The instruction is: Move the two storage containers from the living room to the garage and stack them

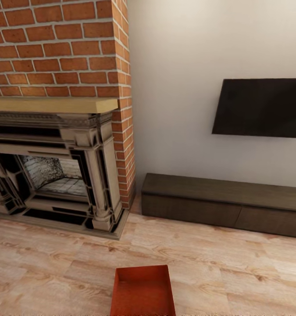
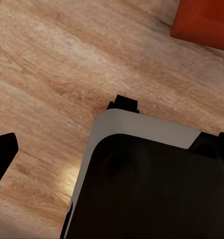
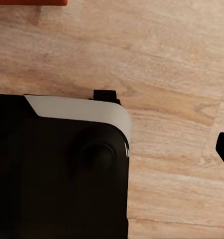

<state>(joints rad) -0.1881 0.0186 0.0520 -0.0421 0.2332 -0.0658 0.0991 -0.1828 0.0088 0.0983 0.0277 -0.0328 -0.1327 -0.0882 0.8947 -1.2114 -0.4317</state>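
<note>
We found one storage container [image 1: 143, 292] sitting open-top on the wood-plank floor [image 1: 235, 272], in front of the fireplace [image 1: 55, 175] and nearer us than the dark bench [image 1: 222, 202]. At the left wrist two dark fingertips showed, wide apart, at the right wrist one at the edge; whether the right arm's fingers were open or either arm held anything, we could not tell.

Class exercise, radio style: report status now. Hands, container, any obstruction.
Hands: left open, right cannot be told from its wrist view. One orange-red storage container on the wood-plank floor, dead ahead, not gripped. Fireplace and low dark bench stand beyond it, not blocking.
</note>
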